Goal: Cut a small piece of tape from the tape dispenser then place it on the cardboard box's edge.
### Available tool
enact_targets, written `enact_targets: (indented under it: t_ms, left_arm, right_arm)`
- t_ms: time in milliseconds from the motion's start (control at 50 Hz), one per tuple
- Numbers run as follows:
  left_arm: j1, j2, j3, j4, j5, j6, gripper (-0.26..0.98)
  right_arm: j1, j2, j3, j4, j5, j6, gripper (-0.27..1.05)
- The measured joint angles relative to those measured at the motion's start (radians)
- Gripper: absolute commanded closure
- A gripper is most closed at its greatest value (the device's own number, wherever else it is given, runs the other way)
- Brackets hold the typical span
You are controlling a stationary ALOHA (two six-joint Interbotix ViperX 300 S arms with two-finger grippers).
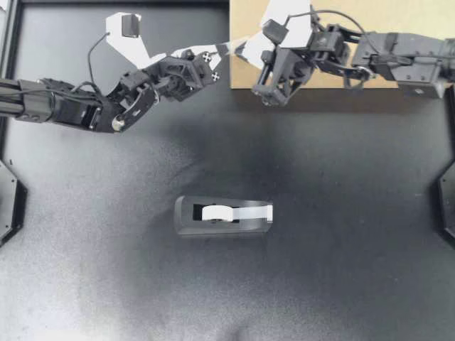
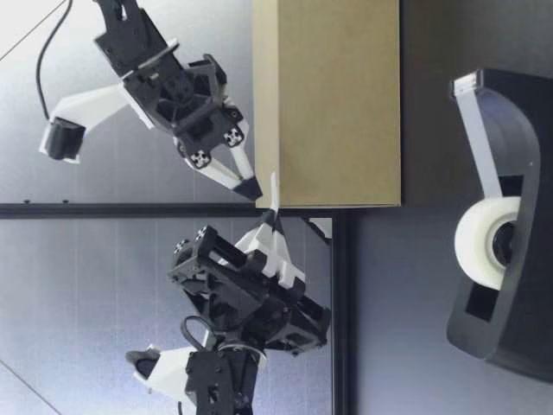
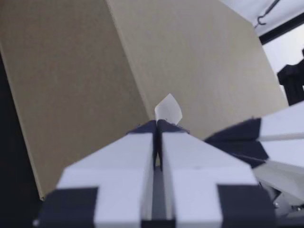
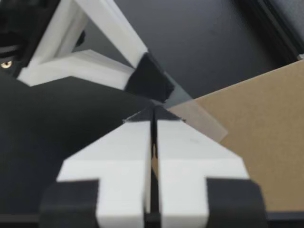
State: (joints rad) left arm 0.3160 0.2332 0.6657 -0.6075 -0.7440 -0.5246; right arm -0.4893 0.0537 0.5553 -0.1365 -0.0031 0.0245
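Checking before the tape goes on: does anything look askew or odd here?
Only the tape piece: pinched in my left gripper, its free end curls beside the cardboard box's corner, not pressed flat. The tape dispenser stands upright.

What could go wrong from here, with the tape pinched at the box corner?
1. The tape is a short curled tab beyond my left gripper's shut fingers and not yet flat on the cardboard box. It may cling to the fingers on release.
2. My right gripper, also shut, sits close beside the left one, so the two could bump or knock the tape.
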Motion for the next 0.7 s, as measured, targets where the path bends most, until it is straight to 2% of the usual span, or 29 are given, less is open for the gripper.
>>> enact_targets:
  t_ms: [700]
  left_arm:
    - [0.002, 0.000, 0.002, 0.000, 0.011, 0.002, 0.83]
  right_arm:
    - [-0.044, 0.086, -0.071, 0.002, 0.018, -0.009, 0.88]
